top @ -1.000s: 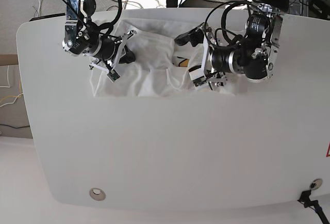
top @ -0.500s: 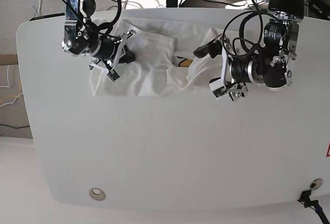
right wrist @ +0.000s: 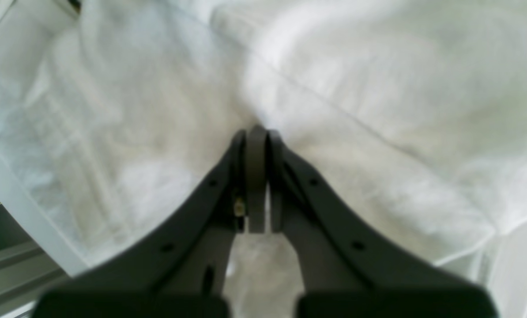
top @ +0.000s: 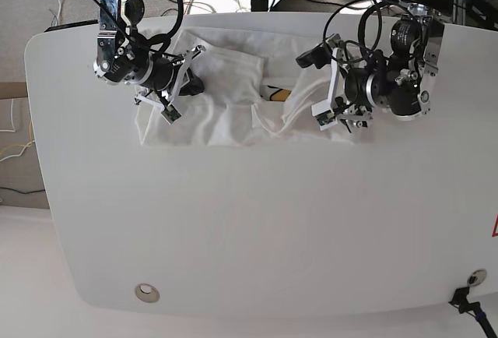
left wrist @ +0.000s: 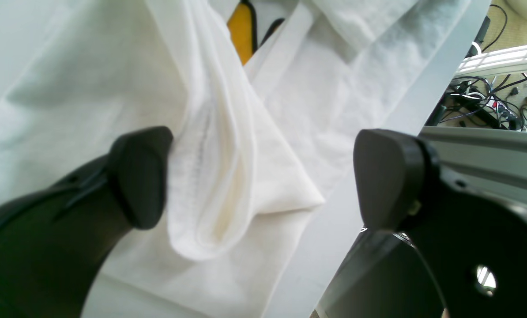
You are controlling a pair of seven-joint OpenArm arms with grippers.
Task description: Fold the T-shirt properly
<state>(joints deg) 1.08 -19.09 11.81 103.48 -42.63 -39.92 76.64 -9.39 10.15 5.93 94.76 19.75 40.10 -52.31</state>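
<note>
Two tools, one pinch on the cloth

Left wrist: left tool [left wrist: 263, 185] spread wide around a T-shirt [left wrist: 228, 176] fold.
Right wrist: right tool [right wrist: 257, 137] pinches fabric.
Base: shirt bunched at the counter [top: 249, 229]'s far edge; close squarely on the hem.

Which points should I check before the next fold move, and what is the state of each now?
1. Left claw open, fold of white cotton T-shirt between its pads: ok.
2. Left claw gripping cloth: not ok, pads apart.
3. Right claw shut at the cloth: ok.
4. Cloth really pinched by right claw: cannot tell.
5. T-shirt flat on white table: not ok, bunched at the far edge.
</note>
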